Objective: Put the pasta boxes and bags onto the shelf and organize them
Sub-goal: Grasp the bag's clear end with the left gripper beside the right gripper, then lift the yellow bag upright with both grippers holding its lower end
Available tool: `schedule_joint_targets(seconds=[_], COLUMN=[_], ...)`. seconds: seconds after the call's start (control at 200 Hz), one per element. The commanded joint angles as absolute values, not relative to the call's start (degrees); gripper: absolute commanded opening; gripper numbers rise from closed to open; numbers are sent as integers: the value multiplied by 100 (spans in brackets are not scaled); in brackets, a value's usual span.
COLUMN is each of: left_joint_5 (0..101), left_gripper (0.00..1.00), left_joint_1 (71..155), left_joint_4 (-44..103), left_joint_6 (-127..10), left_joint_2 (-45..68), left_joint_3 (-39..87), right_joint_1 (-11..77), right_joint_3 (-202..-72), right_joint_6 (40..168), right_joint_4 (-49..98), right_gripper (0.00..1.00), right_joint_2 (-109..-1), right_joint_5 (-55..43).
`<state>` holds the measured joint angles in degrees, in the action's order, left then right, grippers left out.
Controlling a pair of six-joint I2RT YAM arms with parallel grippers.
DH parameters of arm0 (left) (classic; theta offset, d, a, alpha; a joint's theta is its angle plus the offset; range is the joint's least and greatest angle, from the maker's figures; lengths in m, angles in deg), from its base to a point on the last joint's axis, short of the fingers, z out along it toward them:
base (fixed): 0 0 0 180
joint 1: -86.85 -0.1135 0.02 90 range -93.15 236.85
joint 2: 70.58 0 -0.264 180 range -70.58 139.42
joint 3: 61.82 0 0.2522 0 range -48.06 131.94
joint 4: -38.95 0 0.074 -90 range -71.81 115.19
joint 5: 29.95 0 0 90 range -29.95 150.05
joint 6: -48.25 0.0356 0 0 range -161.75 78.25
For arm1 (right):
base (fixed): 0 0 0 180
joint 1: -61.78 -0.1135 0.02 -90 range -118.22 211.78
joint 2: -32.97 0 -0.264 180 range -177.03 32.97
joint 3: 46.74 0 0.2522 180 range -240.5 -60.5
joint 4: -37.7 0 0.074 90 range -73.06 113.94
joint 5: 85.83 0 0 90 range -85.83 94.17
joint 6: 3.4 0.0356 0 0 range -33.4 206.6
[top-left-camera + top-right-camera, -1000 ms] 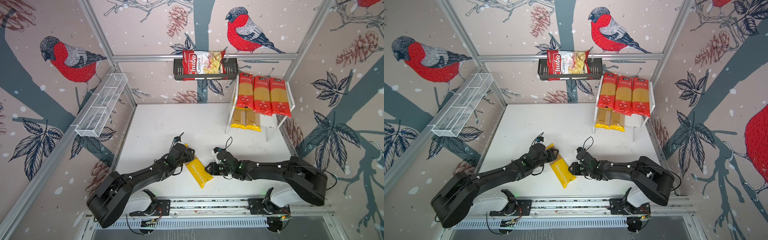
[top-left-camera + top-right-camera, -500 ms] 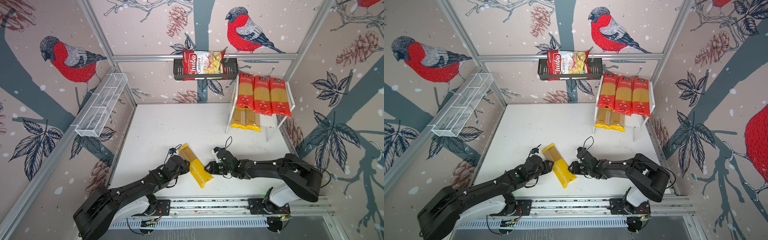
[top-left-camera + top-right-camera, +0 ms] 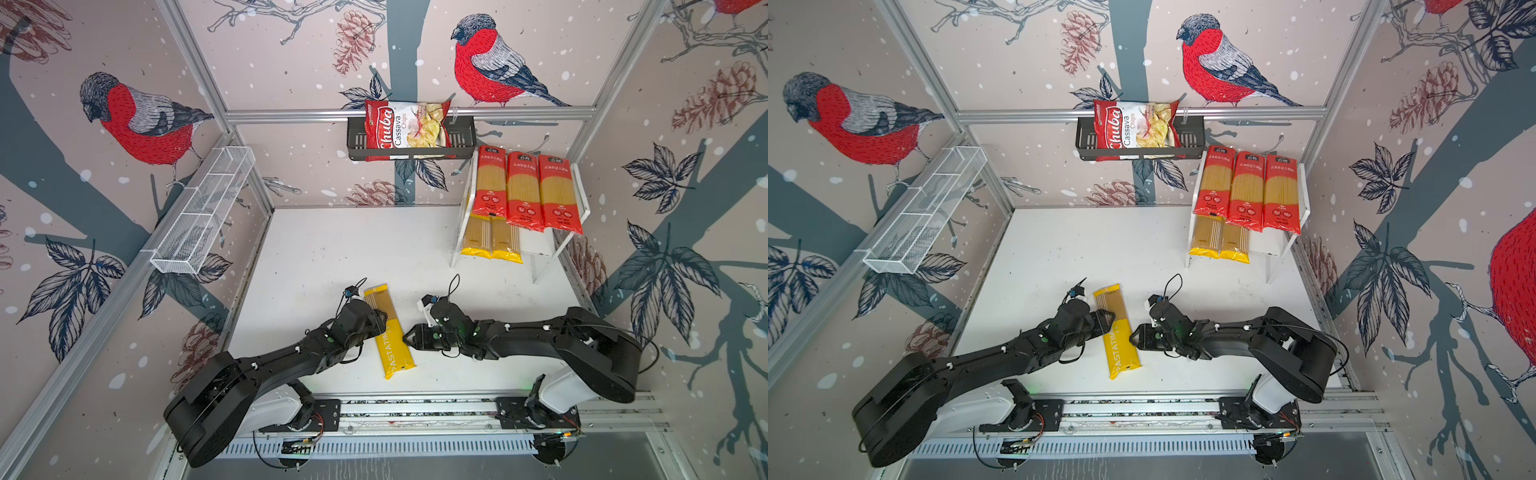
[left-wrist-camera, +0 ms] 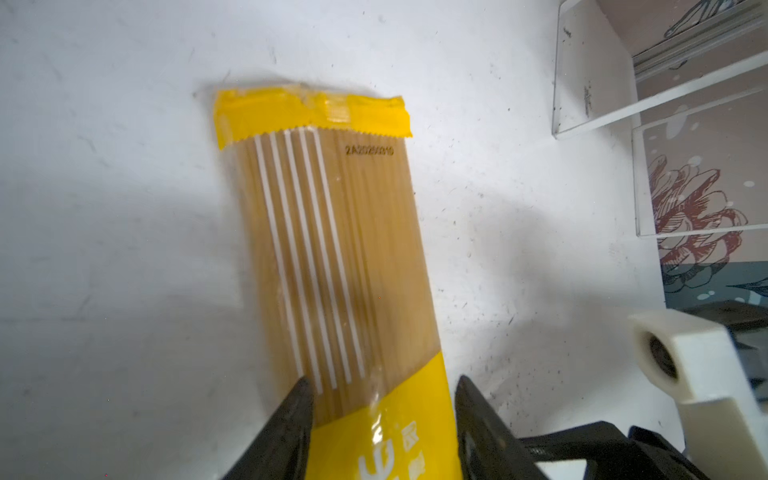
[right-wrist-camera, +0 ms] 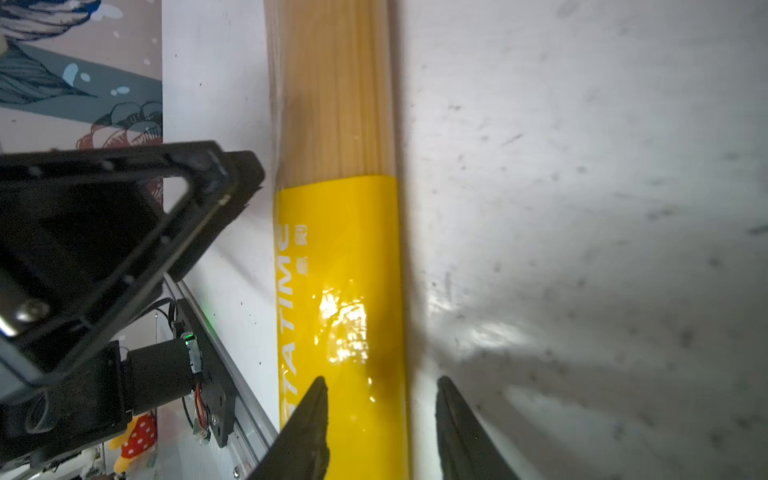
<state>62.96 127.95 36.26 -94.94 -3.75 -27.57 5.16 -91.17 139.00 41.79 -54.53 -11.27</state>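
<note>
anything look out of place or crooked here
One yellow PASTATIME packet lies slanted on the table, away from the shelf holding the rest. The three red packets appear to overhang the top board's edge.

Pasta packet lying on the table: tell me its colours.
The packet is yellow with a clear, white-striped window; clearest in the left wrist view.

A robotics lab's test cell, dressed as a small shop corner, is showing here. Silver aluminium frame bars [image 3: 291, 116] are boxing in a white tabletop [image 3: 353, 245], with panels printed with red-breasted birds and pinecones [image 3: 291, 62] standing in for walls. Two black jointed machines, the left arm [image 3: 291, 361] and the right arm [image 3: 540, 332], are sitting bolted to a metal rail [image 3: 415, 413] along the table's near edge, with loose wiring [image 3: 316, 420] showing there. At the far right corner a white two-tier shelf [image 3: 536, 245] is carrying red spaghetti packets [image 3: 521, 191] like stock.
</note>
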Motion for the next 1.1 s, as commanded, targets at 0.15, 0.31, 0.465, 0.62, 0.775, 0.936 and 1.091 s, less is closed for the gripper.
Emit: schedule_joint_targets(seconds=[0.15, 0.31, 0.465, 0.62, 0.775, 0.936, 1.091], left_joint_5=[6052, 6030, 5819, 5862, 5874, 5781, 5785], left_gripper=[55, 55, 53, 42, 32, 30, 30], left_joint_1=[12758, 12908, 13052, 13045, 13045, 13045, 13043], left_joint_4=[3513, 3681, 4279, 4422, 4382, 4500, 4506], left_joint_6=[-9387, -9539, -9714, -9746, -9720, -9743, -9780], left_joint_2=[-643, -552, -88, -38, -115, -147, -275], left_joint_3=[-3023, -3179, -3241, -3226, -3238, -3285, -3299], right_joint_1=[593, 557, 449, 328, 341, 359, 384], right_joint_3=[-9056, -9136, -9416, -9613, -9540, -9514, -9408], right_joint_6=[14040, 14091, 14098, 14193, 14317, 14410, 14517], right_joint_4=[4456, 4677, 4941, 5381, 5776, 5990, 6258], right_gripper=[49, 49, 48, 43, 36, 30, 21], right_joint_2=[-5528, -5825, -6291, -6670, -6718, -6731, -6706], right_joint_5=[-1147, -1200, -1377, -1687, -1763, -1790, -1829])
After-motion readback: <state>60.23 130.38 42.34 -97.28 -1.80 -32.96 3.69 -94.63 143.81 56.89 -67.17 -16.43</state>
